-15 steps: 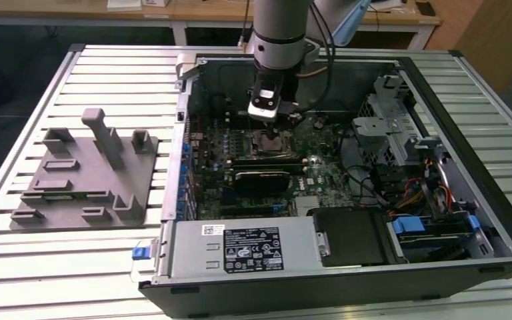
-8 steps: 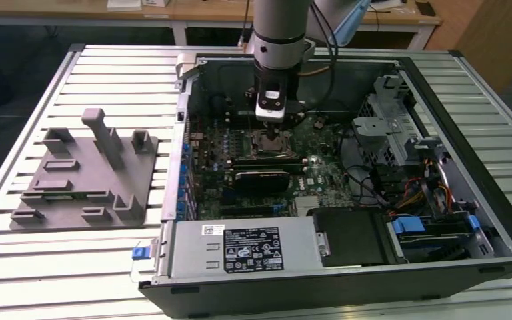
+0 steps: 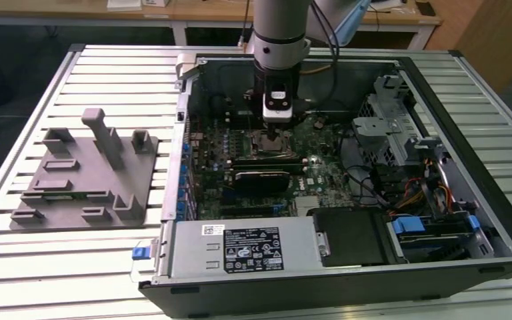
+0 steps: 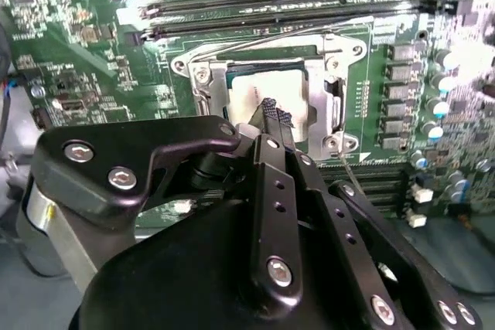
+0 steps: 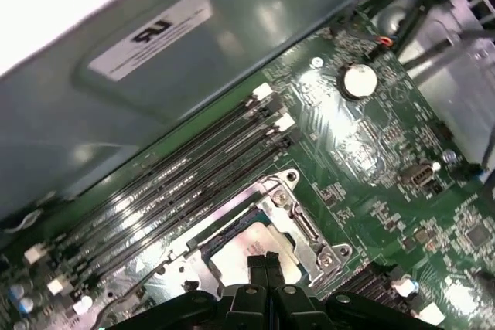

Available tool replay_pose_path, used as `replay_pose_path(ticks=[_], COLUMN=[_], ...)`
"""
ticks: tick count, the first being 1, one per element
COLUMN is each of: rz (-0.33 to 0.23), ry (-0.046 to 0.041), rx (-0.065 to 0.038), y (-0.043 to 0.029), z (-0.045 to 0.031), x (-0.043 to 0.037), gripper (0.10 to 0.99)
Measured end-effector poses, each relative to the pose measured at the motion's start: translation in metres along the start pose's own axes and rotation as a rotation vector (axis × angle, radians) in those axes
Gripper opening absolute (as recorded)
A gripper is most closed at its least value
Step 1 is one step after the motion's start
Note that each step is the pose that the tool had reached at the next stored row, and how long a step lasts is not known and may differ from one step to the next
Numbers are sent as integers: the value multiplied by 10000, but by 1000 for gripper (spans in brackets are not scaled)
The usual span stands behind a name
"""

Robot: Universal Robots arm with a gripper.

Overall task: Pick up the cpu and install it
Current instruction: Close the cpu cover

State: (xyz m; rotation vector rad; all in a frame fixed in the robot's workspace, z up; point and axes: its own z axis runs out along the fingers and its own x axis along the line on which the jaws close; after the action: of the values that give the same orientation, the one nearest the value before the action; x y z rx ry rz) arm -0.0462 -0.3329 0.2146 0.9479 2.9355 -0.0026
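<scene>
- I am hanging my arm straight down into the open computer case [image 3: 469, 220] that is lying on the slatted counter [image 3: 61, 267]; my end effector [image 3: 277, 131] is sitting low over the motherboard [image 3: 323, 177].
- In both wrist views I am looking at my fingertips [image 4: 267, 110] drawn narrow, side by side with barely a seam between them, and gripping nothing I can make out.
- The cpu [image 4: 247, 89] is lying flat in the socket [image 4: 334, 106], its pale silvery top showing through the metal frame. In the first wrist view it [image 5: 229, 262] is directly beneath my end effector [image 5: 264, 262].
- My tips are hovering right at the cpu's top plate; I cannot tell whether they are touching it.
- The memory slots [image 5: 178, 183] are running along one side of the socket, just beside it, with a round coin cell [image 5: 360, 79] further off on the board.
- In the exterior view, the grey fixture [image 3: 83, 177] is resting on the counter well apart, toward the exterior view's left of the case.
</scene>
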Motion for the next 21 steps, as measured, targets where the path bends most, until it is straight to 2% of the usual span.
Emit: replay_pose_path(ticks=[21], rz=[-3335], ry=[-115], rx=[50], y=[0], z=[6], x=[0], gripper=[106])
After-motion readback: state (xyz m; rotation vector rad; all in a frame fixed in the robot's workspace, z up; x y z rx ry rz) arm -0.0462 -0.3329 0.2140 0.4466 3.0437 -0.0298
